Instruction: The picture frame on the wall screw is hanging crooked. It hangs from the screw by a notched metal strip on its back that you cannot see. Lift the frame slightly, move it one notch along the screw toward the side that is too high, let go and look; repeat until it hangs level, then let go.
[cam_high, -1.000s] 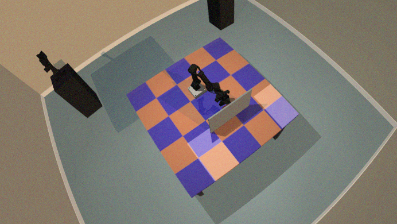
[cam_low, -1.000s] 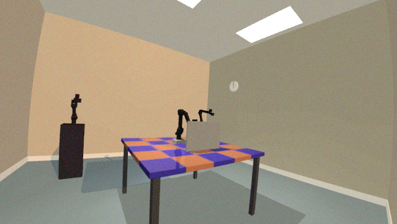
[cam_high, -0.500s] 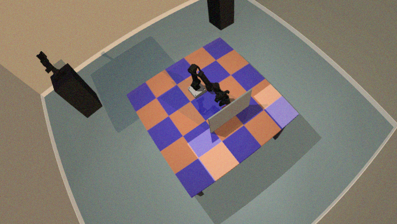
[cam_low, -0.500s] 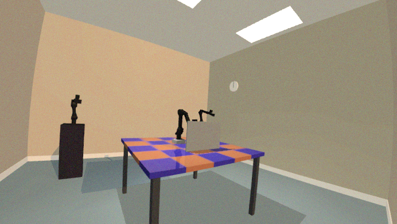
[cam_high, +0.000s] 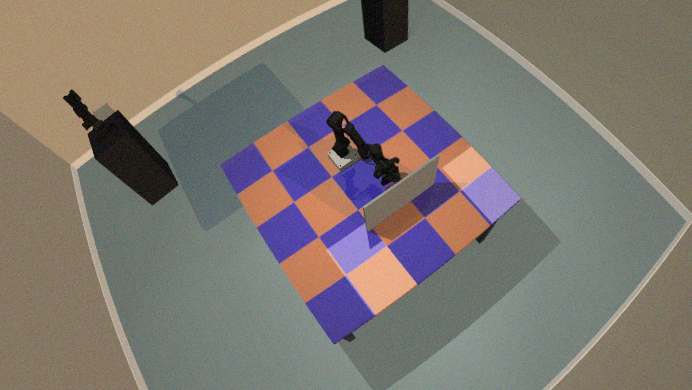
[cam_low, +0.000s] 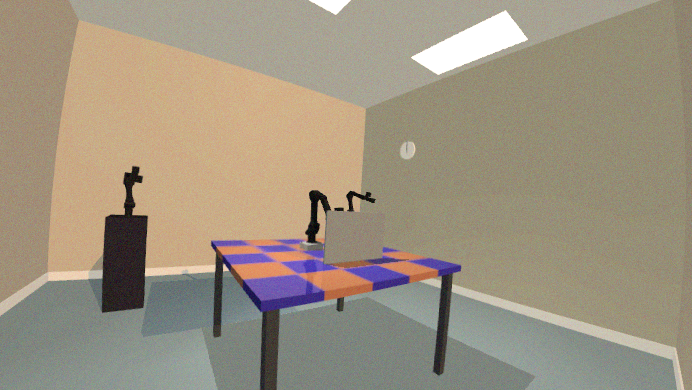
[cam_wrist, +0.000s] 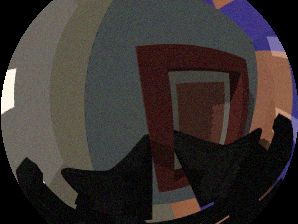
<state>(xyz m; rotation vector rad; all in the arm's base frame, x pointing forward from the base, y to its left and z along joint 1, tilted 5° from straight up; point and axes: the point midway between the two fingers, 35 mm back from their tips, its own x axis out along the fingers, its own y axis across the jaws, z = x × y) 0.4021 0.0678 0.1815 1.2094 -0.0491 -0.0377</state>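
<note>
The picture frame (cam_wrist: 156, 100), dark red with a grey mat and a brown picture, is against the front of the upright grey panel (cam_high: 402, 195) (cam_low: 354, 237) (cam_wrist: 117, 105). My gripper (cam_wrist: 160, 136) (cam_high: 394, 181) is shut on one side bar of the frame, with a finger on each side of it. In the wrist view the frame looks slightly turned, but that camera is itself tilted, so I cannot tell whether it is level. The screw and the notched strip are hidden. In the exterior view the panel hides the frame and my fingers.
The panel stands on the blue and orange checkered table (cam_high: 350, 290) (cam_low: 345, 283), facing my arm's base (cam_high: 341, 159) (cam_low: 311, 246). Dark pedestals (cam_high: 132, 155) (cam_high: 385, 27) (cam_low: 125, 265) stand on the floor away from the table.
</note>
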